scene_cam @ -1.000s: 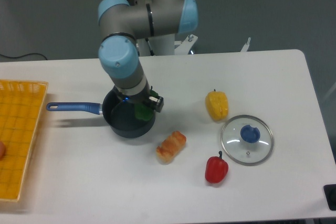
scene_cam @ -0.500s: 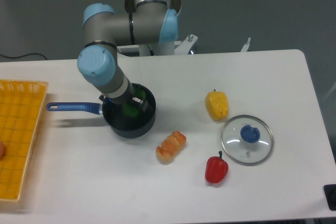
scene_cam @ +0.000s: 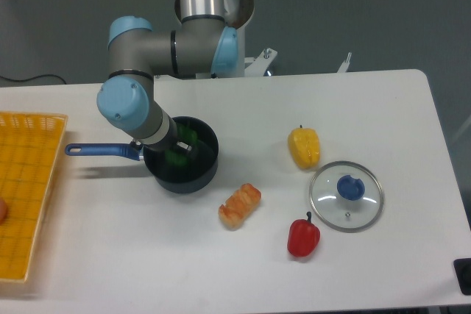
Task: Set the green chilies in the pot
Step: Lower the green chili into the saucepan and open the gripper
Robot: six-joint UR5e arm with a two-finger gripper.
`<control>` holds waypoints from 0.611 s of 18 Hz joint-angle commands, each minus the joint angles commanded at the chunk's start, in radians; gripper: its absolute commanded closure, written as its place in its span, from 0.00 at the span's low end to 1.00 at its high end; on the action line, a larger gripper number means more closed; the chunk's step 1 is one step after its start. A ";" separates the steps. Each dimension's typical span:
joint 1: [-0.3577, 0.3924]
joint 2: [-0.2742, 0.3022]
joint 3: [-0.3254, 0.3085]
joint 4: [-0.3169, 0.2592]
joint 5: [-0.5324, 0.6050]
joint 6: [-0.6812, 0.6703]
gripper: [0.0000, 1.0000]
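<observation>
One yellow basket (scene_cam: 29, 189) is seen far left of the pot (scene_cam: 199, 174). The gripper (scene_cam: 179, 147) is dipped into the pot, and the green chilies (scene_cam: 179, 155) are seen inside it, low down. How wide the gripper is cannot be told, since it is partly hidden. The dropping step seems to be in hand. Next, the chilies should be let go and the arm lifted straight up. To the right of the pot, bread (scene_cam: 240, 205), a yellow pepper (scene_cam: 304, 148), a red pepper (scene_cam: 302, 237) and a glass lid (scene_cam: 346, 196) are laid.

I am noting a matt dark pot (scene_cam: 199, 174), glossy plastic peppers (scene_cam: 303, 237), a clear glass lid (scene_cam: 346, 196), smooth white table (scene_cam: 368, 108).
</observation>
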State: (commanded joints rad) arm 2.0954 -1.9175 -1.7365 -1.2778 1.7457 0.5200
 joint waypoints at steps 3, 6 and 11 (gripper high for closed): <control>-0.002 -0.008 -0.002 0.000 0.002 -0.011 0.55; -0.002 -0.015 -0.003 0.000 0.014 -0.012 0.52; -0.009 -0.018 0.000 0.000 0.017 -0.015 0.37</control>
State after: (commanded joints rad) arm 2.0862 -1.9359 -1.7365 -1.2778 1.7625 0.5047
